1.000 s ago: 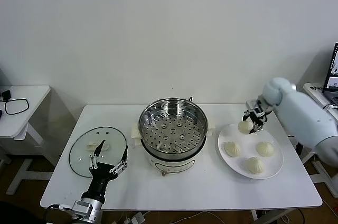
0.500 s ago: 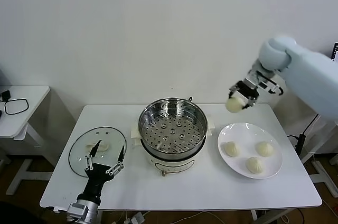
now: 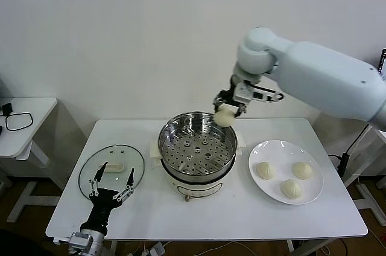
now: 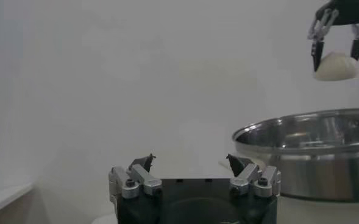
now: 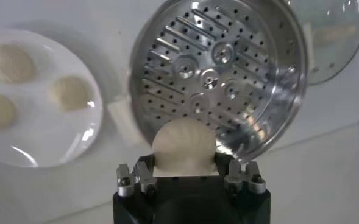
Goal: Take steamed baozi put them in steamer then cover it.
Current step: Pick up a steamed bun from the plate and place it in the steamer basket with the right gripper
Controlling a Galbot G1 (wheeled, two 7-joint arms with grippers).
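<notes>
Baozi [image 3: 224,116] above steamer [image 3: 197,147] rim

Counts: 4 baozi, 1 steamer, 1 lid, 1 plate, 2 grippers, 1 worktop.

Baozi: 3 on the plate [image 3: 309,194] — one [image 3: 264,170], one [image 3: 302,170], one [image 3: 291,189] — plus 1 baozi [image 3: 225,116] in the right gripper [image 3: 229,110], held over the steamer [image 3: 197,150] rim. 1 perforated tray inside the steamer, no baozi on it. 1 glass lid [image 3: 112,171] with 1 knob. Left gripper [image 3: 110,187] holds nothing. 1 main worktop [image 3: 211,220], 2 side tables [image 3: 24,123].
</notes>
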